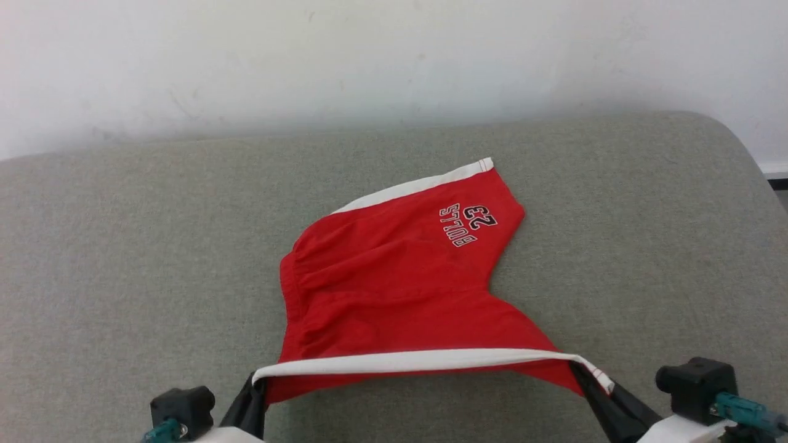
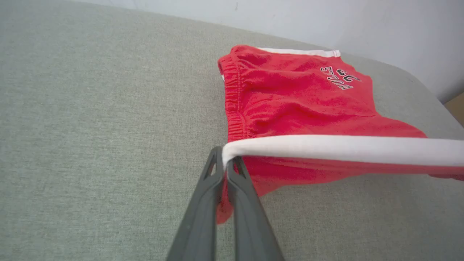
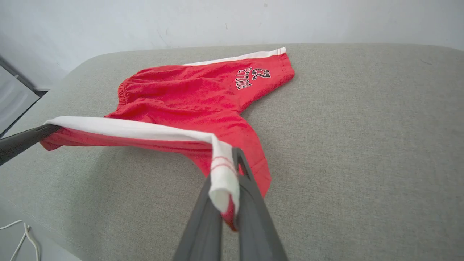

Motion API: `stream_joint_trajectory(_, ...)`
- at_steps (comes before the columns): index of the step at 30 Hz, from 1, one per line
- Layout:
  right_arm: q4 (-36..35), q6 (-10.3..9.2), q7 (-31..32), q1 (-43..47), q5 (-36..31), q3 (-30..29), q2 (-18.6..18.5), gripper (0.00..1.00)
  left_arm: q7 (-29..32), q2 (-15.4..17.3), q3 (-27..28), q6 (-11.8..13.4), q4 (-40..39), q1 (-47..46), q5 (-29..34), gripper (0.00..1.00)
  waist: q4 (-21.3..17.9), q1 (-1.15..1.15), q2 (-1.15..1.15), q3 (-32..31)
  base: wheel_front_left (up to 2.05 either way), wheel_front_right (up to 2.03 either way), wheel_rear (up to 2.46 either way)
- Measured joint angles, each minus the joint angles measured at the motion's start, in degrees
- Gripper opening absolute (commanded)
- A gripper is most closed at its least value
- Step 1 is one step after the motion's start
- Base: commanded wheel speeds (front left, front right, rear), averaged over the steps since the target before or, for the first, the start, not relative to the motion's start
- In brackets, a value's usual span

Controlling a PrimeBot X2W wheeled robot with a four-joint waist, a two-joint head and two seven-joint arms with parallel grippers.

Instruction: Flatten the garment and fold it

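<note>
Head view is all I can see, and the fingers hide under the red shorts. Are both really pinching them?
Observer: Yes. The left wrist view shows the left gripper shut on the white stripe of the shorts, beside the waistband.
Operator: And the other one?
Observer: The right wrist view shows the right gripper shut on that stripe's other end, at the leg hem.
Operator: Anything else?
Observer: A thin white cable lies past the pad's edge.

Looks like a bare test room: grey fabric-covered pad, scuffed white wall at 12 o'clock, loose white cable on floor at 7 in right wrist view.
</note>
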Motion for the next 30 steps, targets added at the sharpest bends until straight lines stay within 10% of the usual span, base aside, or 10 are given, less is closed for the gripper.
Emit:
stream_joint_trajectory(7,0.87,0.01,2.13,-7.79,-0.26,-1.29,-1.67,0.0,3.11,0.86,-0.51,0.01,-4.3,-2.27,-0.24,0.0,0.51,0.01,0.0,2.19,0.0,0.0,0.0)
stream_joint_trajectory(30,53.27,-0.44,-4.48,-64.75,11.66,15.06,-11.63,0.0,1.79,-3.38,-4.71,-6.27,25.03,-46.02,-0.34,0.0,5.27,0.03,0.0,20.16,0.0,0.0,0.0)
